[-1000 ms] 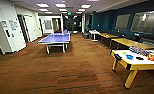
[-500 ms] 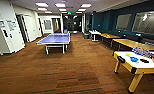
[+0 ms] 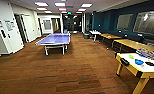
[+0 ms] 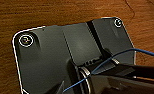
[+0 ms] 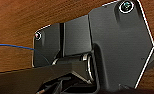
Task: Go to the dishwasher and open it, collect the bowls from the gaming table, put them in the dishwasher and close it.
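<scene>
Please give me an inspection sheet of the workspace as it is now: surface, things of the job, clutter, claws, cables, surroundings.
Surface: brown wood-look floor; white-topped gaming table at right.
Job's things: green bowl and blue bowl stand on the gaming table, apart.
Clutter: dark items and a patterned board on the same top.
Claws: cannot tell whether open or shut.
Cables: thin blue cable across the left wrist view; another blue cable in the right wrist view.
Surroundings: blue table-tennis table, wooden tables along the dark blue wall.

Lime green bowl (image 3: 131, 56), blue bowl (image 3: 139, 61), white-topped gaming table (image 3: 133, 65), brown floor (image 3: 68, 72)
</scene>
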